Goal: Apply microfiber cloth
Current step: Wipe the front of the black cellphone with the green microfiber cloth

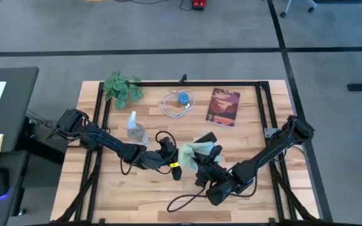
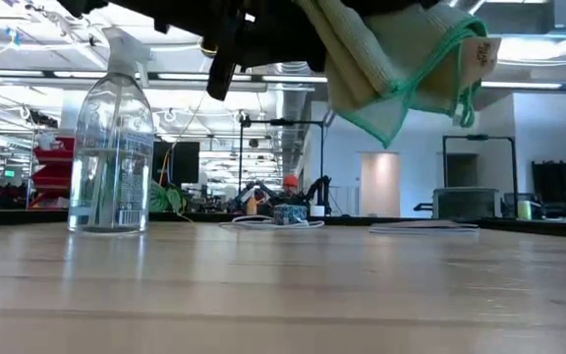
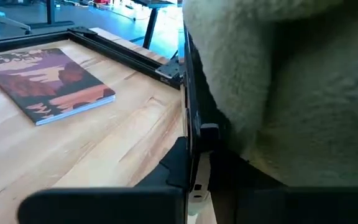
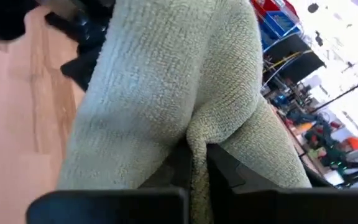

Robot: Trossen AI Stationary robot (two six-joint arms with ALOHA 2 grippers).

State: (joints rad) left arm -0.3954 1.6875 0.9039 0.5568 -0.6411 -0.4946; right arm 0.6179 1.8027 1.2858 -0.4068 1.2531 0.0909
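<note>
Microfiber cloth [image 2: 401, 59], held aloft by the right arm, shows a small unreadable tag.

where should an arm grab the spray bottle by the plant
Judging by its shape, grip the spray bottle around its round clear body just below the narrow neck, fingers coming in level from the side. It stands upright on the table, and the trigger head on top leaves little to pinch from above.

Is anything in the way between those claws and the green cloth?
Yes, for the left one. The microfiber cloth is already held off the table, pinched by the right gripper, with the left gripper near its other side. A flat black device in the left gripper sits between its fingers and the cloth.
</note>
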